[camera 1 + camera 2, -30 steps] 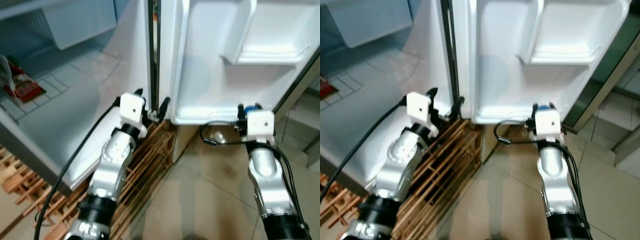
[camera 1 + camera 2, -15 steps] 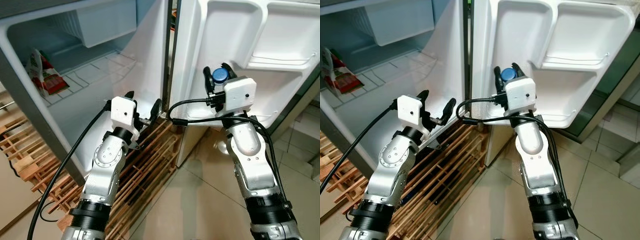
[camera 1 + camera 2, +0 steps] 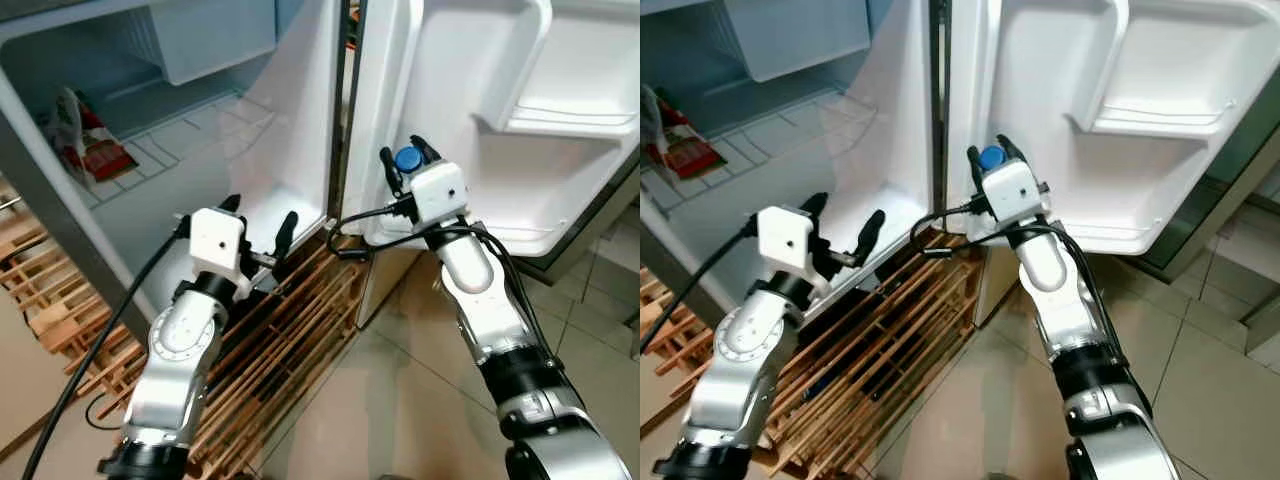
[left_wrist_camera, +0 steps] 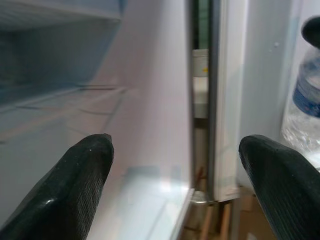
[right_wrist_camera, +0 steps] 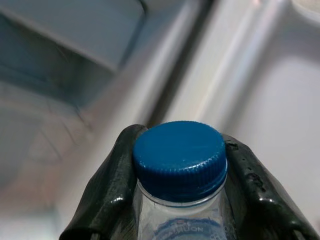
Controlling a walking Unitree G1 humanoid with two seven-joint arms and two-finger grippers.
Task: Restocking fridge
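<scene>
Midway by the look of it: fridge (image 3: 200,190) open, bottle (image 5: 178,165) not yet stowed. Centre frame, right gripper (image 3: 405,165) clamped on the bottle neck, raised beside the door (image 3: 560,190). Lower left, left gripper (image 3: 258,225) spread wide, empty. Packet (image 3: 85,140) on the shelf, upper left, in the head views; blue cap and pinching fingers (image 5: 107,192) close up in the right wrist view.

Two silver jointed arms with black cuffs carry white boxy wrist housings, black cables looping off them, and each gripper's long black fingers (image 4: 85,175).
</scene>
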